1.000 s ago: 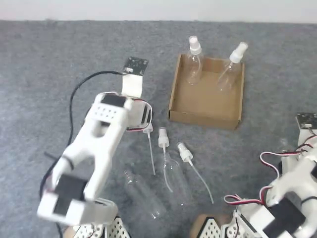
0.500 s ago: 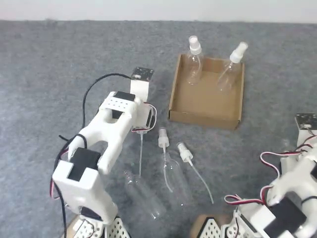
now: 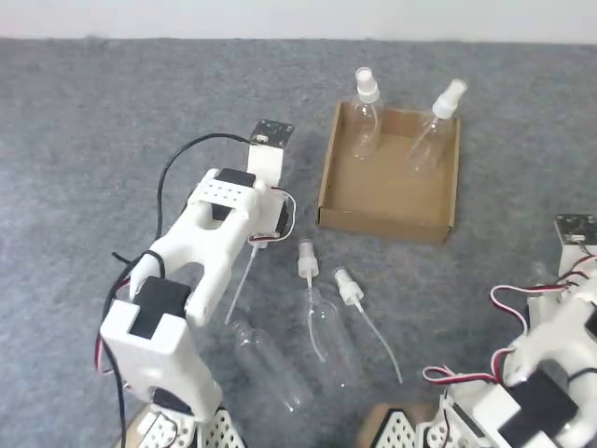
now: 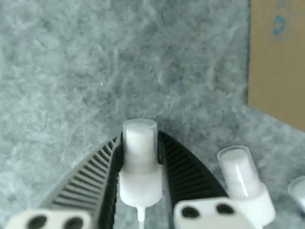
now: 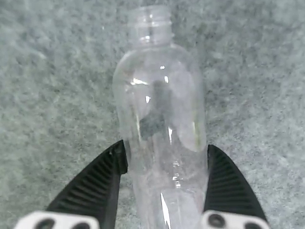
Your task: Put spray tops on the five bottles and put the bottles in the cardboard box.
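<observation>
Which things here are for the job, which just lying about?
Job: box, capped bottles in it, two open bottles, two loose spray tops, spray top in left tool, bottle in right tool.
Lying about: black cable, grey mat.

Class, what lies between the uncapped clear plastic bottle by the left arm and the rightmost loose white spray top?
High view: a clear plastic bottle with a loose white spray top at its neck.

In the cardboard box (image 3: 384, 222) I see two capped bottles (image 3: 365, 121); before it, left to right, lie an open bottle (image 3: 269, 362), another open bottle with a loose spray top at its neck, a spray top (image 3: 350, 287)
</observation>
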You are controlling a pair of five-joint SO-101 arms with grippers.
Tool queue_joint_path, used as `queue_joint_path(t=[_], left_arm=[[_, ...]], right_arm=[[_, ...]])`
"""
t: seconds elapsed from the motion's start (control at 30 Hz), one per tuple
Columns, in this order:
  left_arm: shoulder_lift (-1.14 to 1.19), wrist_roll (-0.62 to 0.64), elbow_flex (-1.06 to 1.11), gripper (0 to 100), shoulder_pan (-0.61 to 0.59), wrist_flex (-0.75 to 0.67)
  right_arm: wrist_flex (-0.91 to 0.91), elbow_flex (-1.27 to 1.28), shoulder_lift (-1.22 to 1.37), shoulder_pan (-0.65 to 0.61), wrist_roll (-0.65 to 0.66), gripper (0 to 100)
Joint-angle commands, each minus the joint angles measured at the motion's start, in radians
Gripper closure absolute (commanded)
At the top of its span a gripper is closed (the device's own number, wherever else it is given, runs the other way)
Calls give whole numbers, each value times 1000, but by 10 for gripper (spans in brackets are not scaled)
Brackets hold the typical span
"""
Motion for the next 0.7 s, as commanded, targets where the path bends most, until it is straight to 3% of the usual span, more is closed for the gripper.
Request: queue_joint_path(t=[0.0, 0.33, 0.5, 0.67], left_arm=[[-18, -11, -44, 839, 0, -17], [61, -12, -107, 859, 0, -11], [46, -15, -108, 984, 0, -11], [-35, -17, -110, 991, 0, 52]], right_arm=[[-2, 5, 1, 21, 11, 818], [-2, 5, 1, 21, 11, 818], [-2, 5, 1, 21, 11, 818], [-2, 5, -8, 21, 11, 818]])
